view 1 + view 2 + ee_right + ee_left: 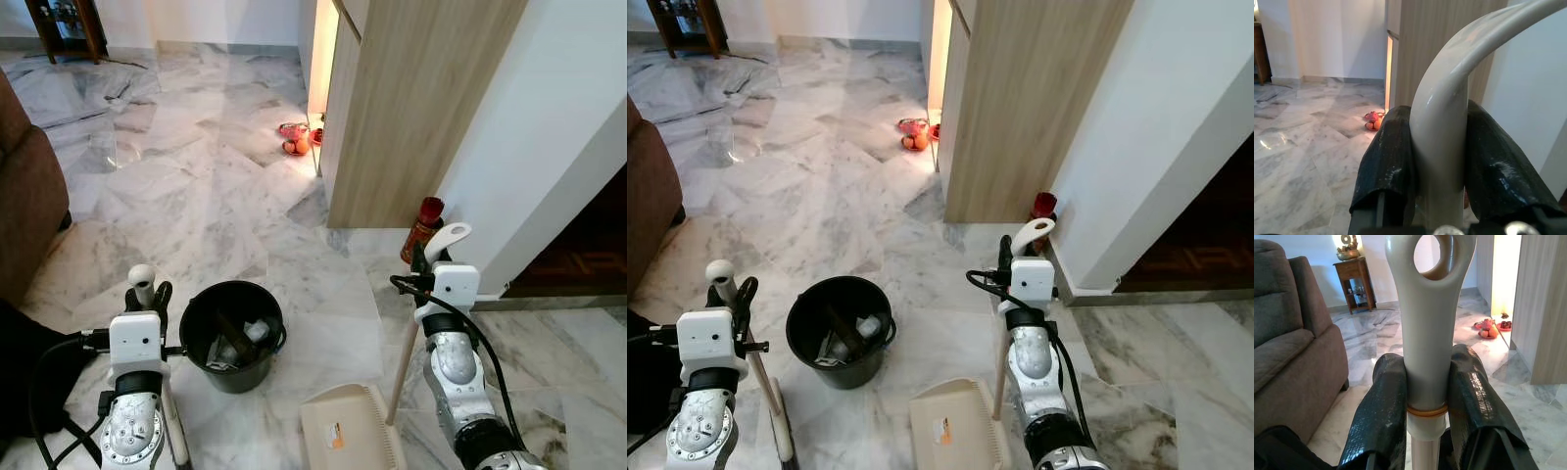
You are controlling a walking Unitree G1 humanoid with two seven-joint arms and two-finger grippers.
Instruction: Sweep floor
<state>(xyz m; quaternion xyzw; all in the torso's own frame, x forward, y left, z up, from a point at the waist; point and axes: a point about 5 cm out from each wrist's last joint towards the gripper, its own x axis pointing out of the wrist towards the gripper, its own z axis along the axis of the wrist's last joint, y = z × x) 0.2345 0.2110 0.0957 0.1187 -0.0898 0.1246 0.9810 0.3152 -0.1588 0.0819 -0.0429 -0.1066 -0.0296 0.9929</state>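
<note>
Sofa point(1288, 347) beside left pincer point(1427, 396) clamping broom handle point(1425, 333).

- The dustpan point(348, 431) is cut off by the bottom edge.
- The broom head runs out of frame, only partly seen.
- The black bin's point(232, 333) contents are too small to identify.

The grey-veined marble floor point(196, 186) carries a black bucket point(232, 335) holding scraps, and just beside it a cream dustpan point(350, 429) lies flat. Farther off — by the lit gap in the wooden cabinet point(411, 108) — sits a small plate of fruit point(293, 138). A brown sofa point(27, 196) stands at the left, and a red bottle point(422, 228) at the wall corner.
</note>
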